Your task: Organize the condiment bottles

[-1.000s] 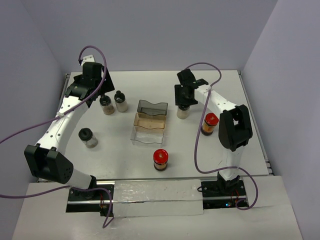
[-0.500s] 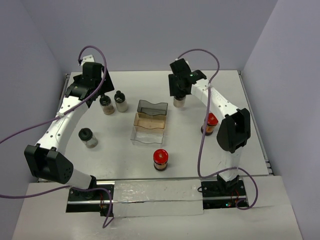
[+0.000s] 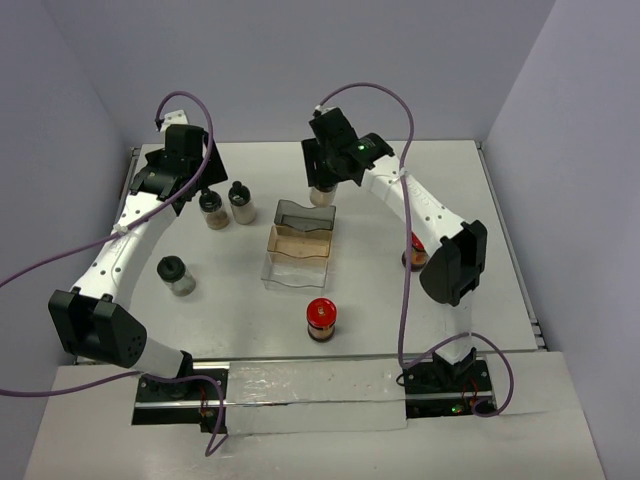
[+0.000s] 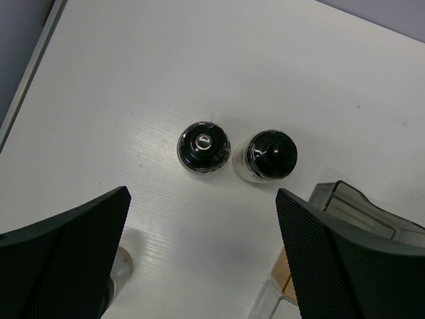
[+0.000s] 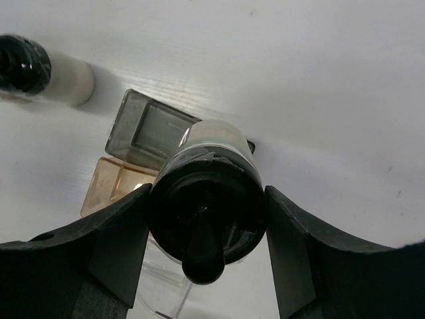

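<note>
My right gripper (image 3: 322, 184) is shut on a clear black-capped jar (image 5: 207, 206) and holds it above the table just behind the clear tray (image 3: 298, 243). My left gripper (image 4: 202, 252) is open and empty, hovering above two black-capped jars (image 4: 204, 146) (image 4: 271, 154) that stand side by side; in the top view they are left of the tray (image 3: 211, 208) (image 3: 241, 201). A fourth black-capped jar (image 3: 176, 274) stands further forward on the left. One red-capped amber jar (image 3: 321, 318) stands in front of the tray. The other (image 3: 414, 250) is partly hidden behind my right arm.
The tray holds a dark grey insert (image 5: 149, 126) and an amber one (image 5: 113, 186). In the right wrist view a black-capped jar (image 5: 40, 70) shows at upper left. The table's raised left edge (image 4: 30, 73) runs close to my left gripper.
My right arm has carried the black-capped jar leftward and toward the back, from right of the tray to behind it. The left arm has not moved.
</note>
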You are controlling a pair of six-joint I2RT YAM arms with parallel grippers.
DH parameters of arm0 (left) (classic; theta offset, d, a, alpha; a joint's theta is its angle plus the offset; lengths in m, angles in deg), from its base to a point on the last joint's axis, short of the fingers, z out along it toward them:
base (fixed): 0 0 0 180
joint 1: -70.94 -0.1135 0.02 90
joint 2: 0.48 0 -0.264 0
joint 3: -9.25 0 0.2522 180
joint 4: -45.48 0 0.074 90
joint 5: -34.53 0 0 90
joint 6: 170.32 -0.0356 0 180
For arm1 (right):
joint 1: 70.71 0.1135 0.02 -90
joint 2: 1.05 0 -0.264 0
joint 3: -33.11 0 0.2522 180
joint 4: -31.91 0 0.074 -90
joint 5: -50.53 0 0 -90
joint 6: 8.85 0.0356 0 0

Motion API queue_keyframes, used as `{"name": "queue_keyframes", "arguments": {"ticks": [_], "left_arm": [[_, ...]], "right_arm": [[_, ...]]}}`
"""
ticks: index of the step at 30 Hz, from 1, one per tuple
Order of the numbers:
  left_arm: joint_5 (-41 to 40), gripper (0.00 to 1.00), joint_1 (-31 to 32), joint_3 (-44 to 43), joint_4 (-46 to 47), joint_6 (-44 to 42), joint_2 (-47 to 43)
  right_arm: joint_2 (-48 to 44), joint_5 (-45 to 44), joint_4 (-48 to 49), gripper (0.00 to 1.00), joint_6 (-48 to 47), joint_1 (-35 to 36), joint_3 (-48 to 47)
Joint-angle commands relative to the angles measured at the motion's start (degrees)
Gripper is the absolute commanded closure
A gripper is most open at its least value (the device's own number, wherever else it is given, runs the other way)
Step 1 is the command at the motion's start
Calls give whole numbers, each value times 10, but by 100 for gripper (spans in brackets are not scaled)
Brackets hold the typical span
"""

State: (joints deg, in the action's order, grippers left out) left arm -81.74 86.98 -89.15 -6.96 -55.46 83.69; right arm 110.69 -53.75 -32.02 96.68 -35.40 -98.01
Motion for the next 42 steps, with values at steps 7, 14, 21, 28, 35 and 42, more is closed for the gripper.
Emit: {"name": "queue_keyframes", "arguments": {"ticks": [7,14,21,28,35,42], "left_arm": [[-14,0,1,-9,-8,4,-15],[-18,1,1,-9,-13,5,-14],[-17,1,1,-7,-13,9,-14],[-15,1,1,-9,-13,7,-10],[29,0,1,-15,-17,-9,-4],[74,1,2,-40,-38,-17,28]], "right_arm": [[29,38,33,54,-1,4,39],[52,40,42,52,-1,4,53],[70,32,52,50,-1,4,68],[89,33,54,43,-1,4,73],[101,45,49,10,-1,4,67],[80,39,24,0,-1,4,38]]}}
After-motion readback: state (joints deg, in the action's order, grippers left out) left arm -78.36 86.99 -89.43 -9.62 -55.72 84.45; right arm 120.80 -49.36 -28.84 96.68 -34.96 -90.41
